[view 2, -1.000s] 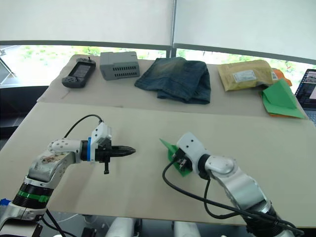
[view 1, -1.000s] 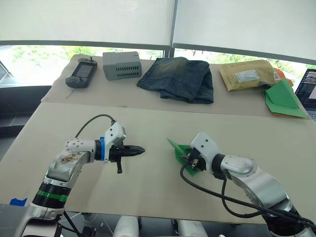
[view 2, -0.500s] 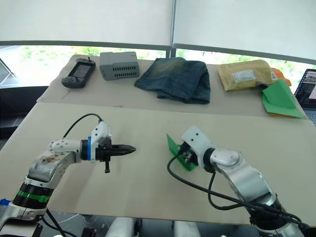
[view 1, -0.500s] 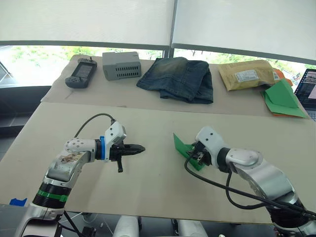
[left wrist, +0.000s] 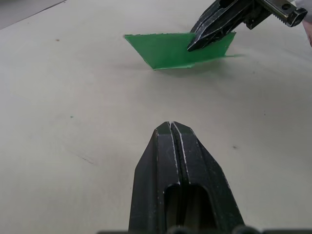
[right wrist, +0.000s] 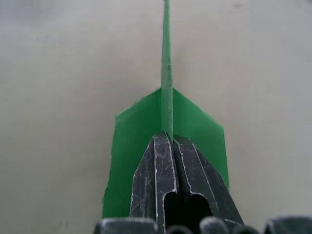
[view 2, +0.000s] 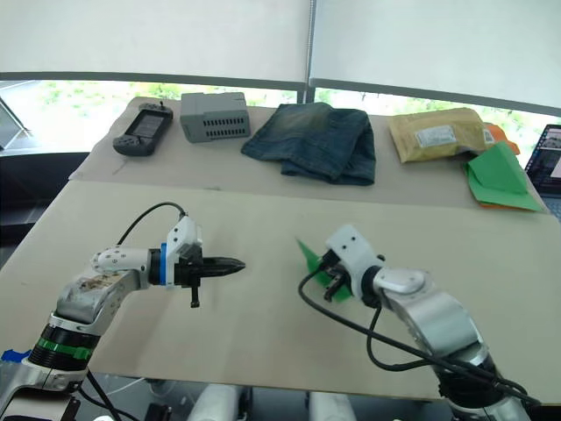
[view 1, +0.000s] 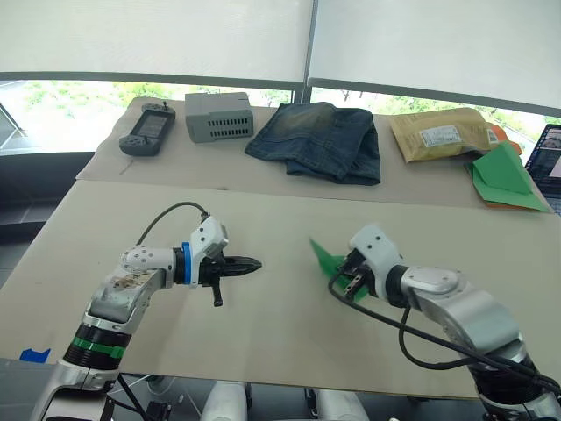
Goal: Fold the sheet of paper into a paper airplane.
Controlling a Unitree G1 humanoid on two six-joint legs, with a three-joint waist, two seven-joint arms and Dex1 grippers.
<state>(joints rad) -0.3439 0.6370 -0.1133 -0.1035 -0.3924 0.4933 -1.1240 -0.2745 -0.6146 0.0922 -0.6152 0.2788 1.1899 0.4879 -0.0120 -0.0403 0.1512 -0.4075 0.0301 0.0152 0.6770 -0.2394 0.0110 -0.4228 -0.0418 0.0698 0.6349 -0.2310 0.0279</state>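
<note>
Green paper already looks like a narrow pointed wedge, so the paper airplane seems mostly folded, maybe just wing tidying left. It sits near the middle of the beige tabletop, right gripper clamped onto its upright centre fold. Left gripper is clenched on nothing, well apart from it.

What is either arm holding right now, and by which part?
The right gripper pinches the green paper by its raised middle fold; the left gripper holds nothing.
</note>
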